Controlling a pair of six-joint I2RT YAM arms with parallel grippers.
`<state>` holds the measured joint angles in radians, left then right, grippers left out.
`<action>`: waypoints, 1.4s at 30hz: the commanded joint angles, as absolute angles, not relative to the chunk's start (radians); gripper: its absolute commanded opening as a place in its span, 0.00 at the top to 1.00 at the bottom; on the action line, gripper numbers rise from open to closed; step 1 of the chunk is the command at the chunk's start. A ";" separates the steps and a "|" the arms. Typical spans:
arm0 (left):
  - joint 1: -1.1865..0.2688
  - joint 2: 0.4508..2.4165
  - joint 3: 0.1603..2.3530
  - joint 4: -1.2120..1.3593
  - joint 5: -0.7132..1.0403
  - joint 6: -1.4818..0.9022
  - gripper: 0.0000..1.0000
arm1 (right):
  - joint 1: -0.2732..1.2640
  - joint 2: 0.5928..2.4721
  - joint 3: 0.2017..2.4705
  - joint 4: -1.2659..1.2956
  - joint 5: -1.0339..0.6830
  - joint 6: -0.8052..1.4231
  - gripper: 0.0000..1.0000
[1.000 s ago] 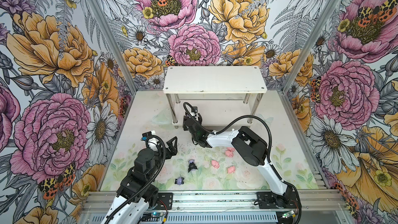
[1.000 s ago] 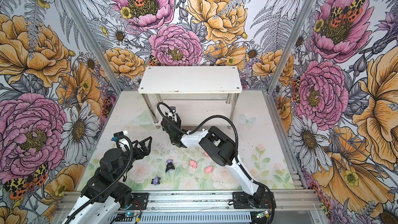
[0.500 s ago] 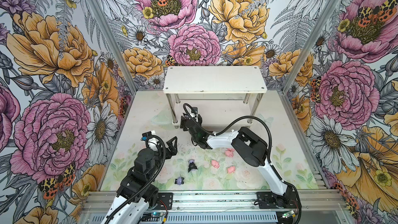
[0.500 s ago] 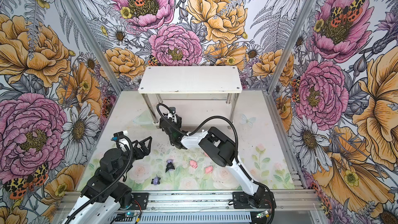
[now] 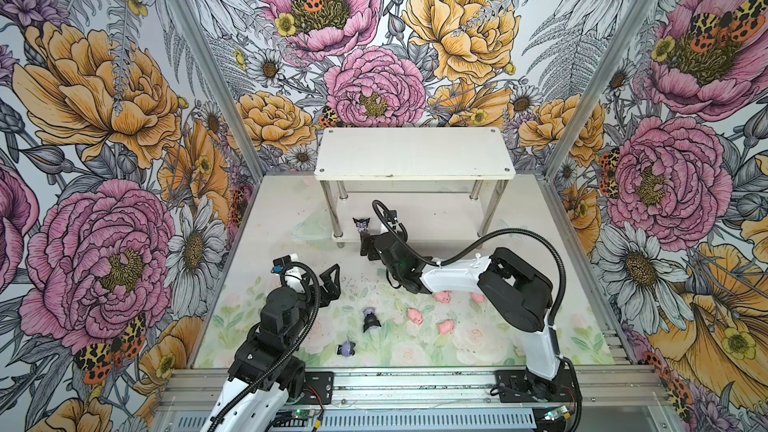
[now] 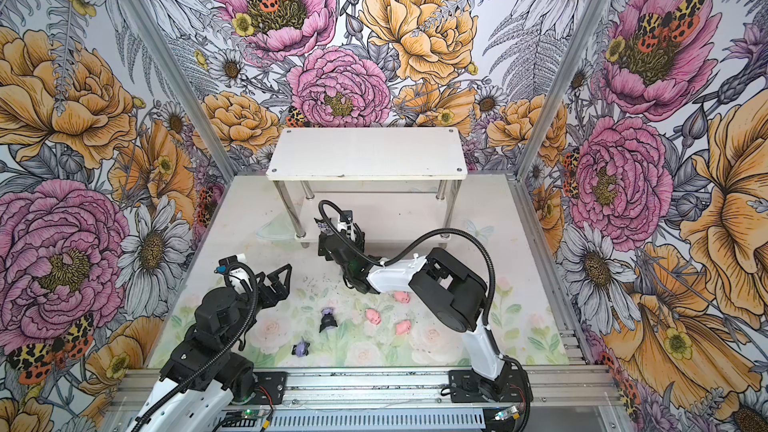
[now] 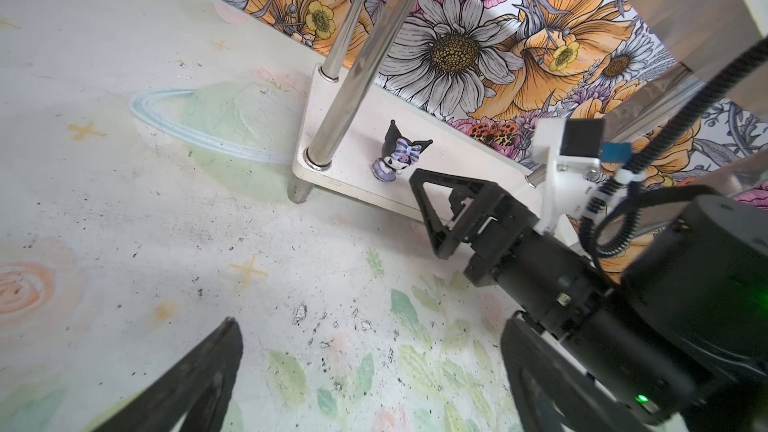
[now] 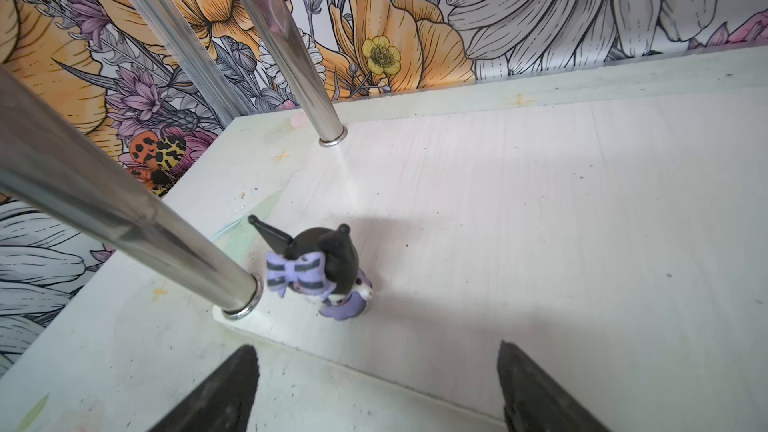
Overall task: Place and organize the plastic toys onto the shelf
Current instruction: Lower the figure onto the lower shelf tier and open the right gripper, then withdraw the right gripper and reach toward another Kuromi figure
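In the right wrist view, one black-and-lavender figure [image 8: 328,272] stands upright at centre frame on the lower tier [image 8: 540,222] of the shelf [image 5: 415,155]. It is just beside the front corner post [image 8: 145,218] and near the board's edge. The right gripper [image 8: 376,363] sits at the bottom of that frame, its jaws spread wide and empty, with neither fingertip touching the toy. The left gripper [image 7: 374,326] is also wide open over the mat, holding nothing. The main risk is in pulling back: the figure looks top-heavy, so a finger drifting sideways could tip it off the edge. Two more dark figures [image 5: 370,317] and the pink pigs [image 5: 415,315] lie low in both top views, one pig close under the right forearm, which could sweep it away.
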<state>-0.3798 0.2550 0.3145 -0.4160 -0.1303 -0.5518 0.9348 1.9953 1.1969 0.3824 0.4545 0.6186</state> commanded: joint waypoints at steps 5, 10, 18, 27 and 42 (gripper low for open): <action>-0.336 0.286 0.279 -0.341 -0.050 -0.543 0.01 | 0.928 1.789 1.033 0.342 0.388 0.657 0.11; -0.331 0.332 0.272 -0.351 -0.018 -0.538 0.01 | 0.928 1.713 1.002 0.184 0.255 0.617 0.22; -0.328 0.347 0.262 -0.356 -0.043 -0.566 0.01 | 1.002 1.688 0.966 -0.042 0.024 0.568 0.24; -0.350 0.449 0.242 -0.338 0.010 -0.621 0.11 | 1.129 1.695 0.940 -0.074 -0.087 0.558 0.26; -0.463 0.512 0.240 -0.353 -0.106 -0.699 0.25 | 1.333 1.674 1.008 -0.227 -0.029 0.415 0.37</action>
